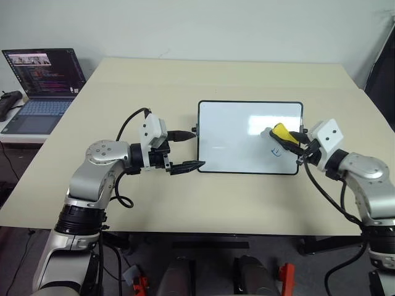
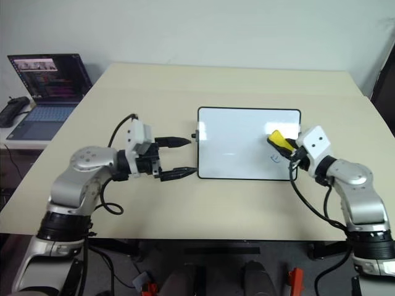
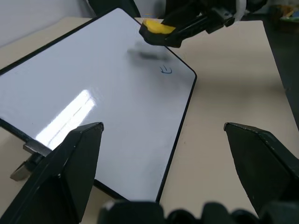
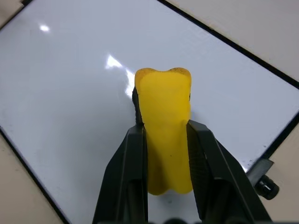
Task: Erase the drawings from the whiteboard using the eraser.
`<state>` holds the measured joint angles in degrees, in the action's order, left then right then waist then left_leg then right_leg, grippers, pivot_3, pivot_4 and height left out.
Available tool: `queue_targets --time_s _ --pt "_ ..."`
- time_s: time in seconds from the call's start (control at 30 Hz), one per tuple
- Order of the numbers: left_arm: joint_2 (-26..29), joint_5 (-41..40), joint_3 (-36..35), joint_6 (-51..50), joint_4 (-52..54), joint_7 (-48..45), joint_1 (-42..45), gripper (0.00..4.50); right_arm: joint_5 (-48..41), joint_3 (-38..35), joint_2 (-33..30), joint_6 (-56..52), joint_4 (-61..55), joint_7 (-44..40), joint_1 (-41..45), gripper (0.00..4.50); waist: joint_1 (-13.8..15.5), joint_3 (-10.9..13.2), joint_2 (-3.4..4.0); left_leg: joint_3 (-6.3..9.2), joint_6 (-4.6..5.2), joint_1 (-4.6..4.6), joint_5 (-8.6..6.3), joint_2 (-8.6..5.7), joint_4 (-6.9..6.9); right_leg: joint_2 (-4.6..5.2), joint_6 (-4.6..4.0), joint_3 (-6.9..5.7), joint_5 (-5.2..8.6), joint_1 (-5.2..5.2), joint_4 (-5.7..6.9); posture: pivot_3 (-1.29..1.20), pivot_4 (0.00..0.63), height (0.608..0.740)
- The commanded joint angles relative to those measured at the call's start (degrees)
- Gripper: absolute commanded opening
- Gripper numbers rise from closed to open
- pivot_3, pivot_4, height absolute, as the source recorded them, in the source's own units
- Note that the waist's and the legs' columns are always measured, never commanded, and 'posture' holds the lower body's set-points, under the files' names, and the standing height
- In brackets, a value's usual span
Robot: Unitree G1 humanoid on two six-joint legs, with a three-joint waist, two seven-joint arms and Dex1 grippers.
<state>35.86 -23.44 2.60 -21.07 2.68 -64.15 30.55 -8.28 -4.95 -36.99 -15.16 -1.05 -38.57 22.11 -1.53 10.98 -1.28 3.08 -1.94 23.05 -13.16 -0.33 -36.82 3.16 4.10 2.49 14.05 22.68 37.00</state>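
The whiteboard (image 1: 234, 139) lies flat on the beige table. One small blue e-like drawing (image 1: 277, 152) sits near its right end and shows again as a drawing (image 3: 166, 70) in the left wrist view. My right gripper (image 1: 286, 138) is shut on the yellow eraser (image 1: 279, 131), which is over the board just beyond the scribble. The eraser (image 4: 166, 135) sticks out past the black fingers (image 4: 133, 163). My left gripper (image 1: 194, 150) is open at the board's left short side, with its fingers either side of the near left corner. I cannot tell whether it touches the frame.
An open laptop (image 1: 43, 80) stands on a lower side table at the far left, with a black object (image 1: 7, 102) beside it. The beige table (image 1: 216, 80) stretches bare behind the board. Its front edge runs just below my arms.
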Motion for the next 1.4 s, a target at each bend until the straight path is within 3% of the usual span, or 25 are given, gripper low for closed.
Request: queue_targets --time_s 0.03,0.3,0.63,0.93,1.27,1.33,1.4 --pt "-0.14 -0.73 -0.05 -0.06 2.89 0.17 -0.12 4.5 2.5 1.1 0.83 5.99 4.55 1.3 2.25 0.82 -0.15 0.0 0.0 0.01 0.0 -0.02 0.0 0.01 0.0 -0.01 0.0 -0.01 0.0 -0.01 0.0 0.0 0.15 0.74" --pt "0.09 -0.84 -0.32 -0.14 3.23 0.21 -0.7 4.5 8.43 6.25 0.1 12.77 14.16 0.27 2.85 0.8 -0.36 -0.01 0.0 -0.01 0.0 -0.2 0.0 0.02 -0.04 -0.02 -0.01 0.01 0.0 -0.18 0.03 0.0 0.15 0.74" --pt "-0.1 -0.23 -0.06 0.91 1.89 0.07 -0.41 4.5 8.52 15.58 1.27 4.97 3.85 -7.5 -7.84 0.7 -0.7 -0.18 -0.2 0.01 0.01 -0.57 0.01 0.1 -0.09 -0.08 0.06 0.01 0.03 -0.53 0.05 0.0 0.15 0.74" --pt "-1.02 0.4 0.68 1.94 0.09 -0.36 0.61 4.5 8.96 10.12 0.33 4.36 5.14 -2.64 -4.54 0.69 -0.45 -0.22 -0.27 0.01 0.02 -0.61 0.03 0.1 -0.12 -0.08 0.11 0.0 0.03 -0.58 0.02 0.0 0.15 0.74" --pt "-1.14 0.36 0.65 2.48 -1.06 -0.88 1.33 4.5 12.05 3.4 -7.84 9.7 16.61 4.73 -2.29 0.69 -0.27 -0.29 -0.38 -0.04 0.13 -0.62 0.11 0.04 -0.21 -0.03 -0.03 0.07 0.06 -0.67 -0.06 0.0 0.15 0.74" --pt "-1.11 0.36 0.67 2.49 -1.14 -0.99 1.41 4.5 10.17 1.81 -8.04 9.6 15.42 3.93 -2.51 0.69 -0.27 -0.29 -0.38 -0.04 0.14 -0.62 0.12 0.05 -0.21 -0.03 -0.04 0.07 0.05 -0.67 -0.05 0.0 0.15 0.74" --pt "-1.38 -0.29 0.37 2.01 -1.22 -1.02 2.07 4.5 -3.3 -4.28 -6.53 2.05 4.97 -1.51 -3.69 0.67 -0.31 -0.27 -0.36 -0.05 0.14 -0.59 0.12 0.05 -0.18 -0.03 -0.04 0.08 0.05 -0.63 -0.05 0.0 0.15 0.74"
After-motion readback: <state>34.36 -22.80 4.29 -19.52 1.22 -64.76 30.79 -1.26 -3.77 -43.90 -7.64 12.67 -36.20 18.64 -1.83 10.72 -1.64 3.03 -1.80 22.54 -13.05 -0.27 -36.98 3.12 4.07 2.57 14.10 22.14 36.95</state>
